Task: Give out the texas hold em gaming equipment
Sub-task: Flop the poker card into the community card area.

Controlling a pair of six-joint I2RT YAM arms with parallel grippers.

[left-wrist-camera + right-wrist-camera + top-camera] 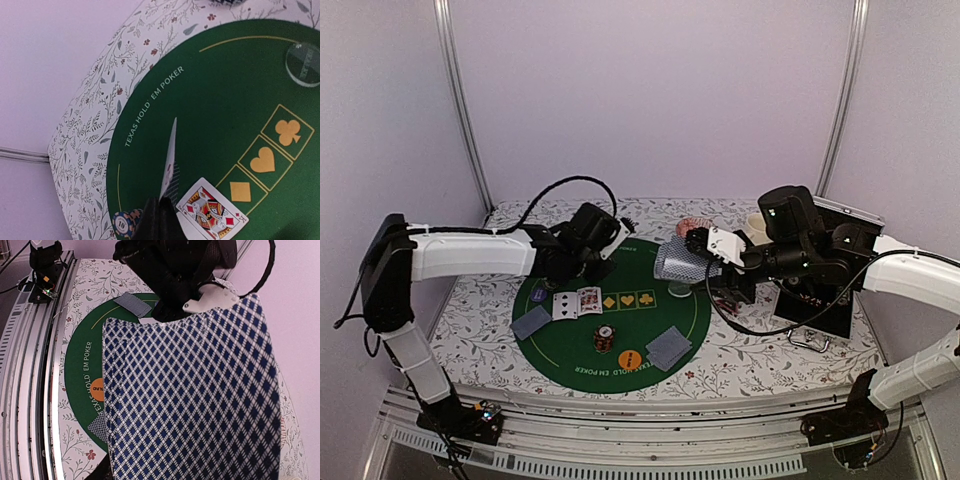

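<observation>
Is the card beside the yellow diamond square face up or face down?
Face up: the white playing card shows a king of diamonds, on the green round mat.

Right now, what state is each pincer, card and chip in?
Left pincer: shut on single patterned-back playing card, held edge-on.
Right pincer: shut on blue-and-white diamond-backed card pack, lifted.
King of diamonds card: face up on round green felt mat.
Grey-blue-backed cards on mat's left: face down.
Grey-blue-backed cards on mat's right: face down.
Striped poker-chip stack: upright.
Round orange button: lying flat.
</observation>
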